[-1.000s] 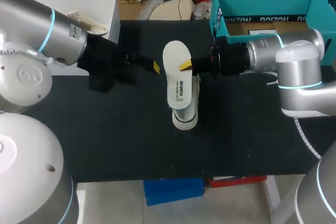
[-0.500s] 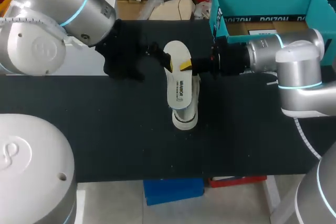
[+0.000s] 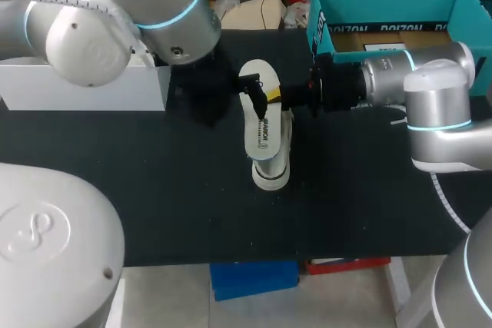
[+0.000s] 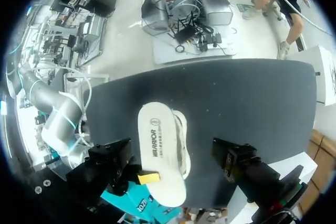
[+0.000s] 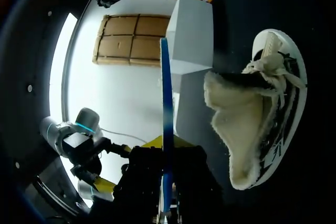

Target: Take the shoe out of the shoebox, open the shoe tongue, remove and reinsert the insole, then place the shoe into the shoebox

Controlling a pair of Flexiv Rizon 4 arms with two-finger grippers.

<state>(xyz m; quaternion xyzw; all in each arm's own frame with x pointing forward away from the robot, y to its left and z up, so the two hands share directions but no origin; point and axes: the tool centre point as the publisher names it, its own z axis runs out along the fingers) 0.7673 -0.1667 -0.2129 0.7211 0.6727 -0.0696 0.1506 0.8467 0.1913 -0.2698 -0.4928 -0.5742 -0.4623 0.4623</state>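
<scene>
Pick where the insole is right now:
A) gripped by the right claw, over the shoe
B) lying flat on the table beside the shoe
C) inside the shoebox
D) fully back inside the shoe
A: the right claw pinches the insole at its edge, and the head view shows it held over the shoe, which sits on the table.

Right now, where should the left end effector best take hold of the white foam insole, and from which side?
Probably its free long edge, from the robot's left. The white foam insole lies flat, face up, over the white fleece-lined shoe; the right end effector pinches the opposite edge, so the left end effector can clamp top and bottom faces.
</scene>
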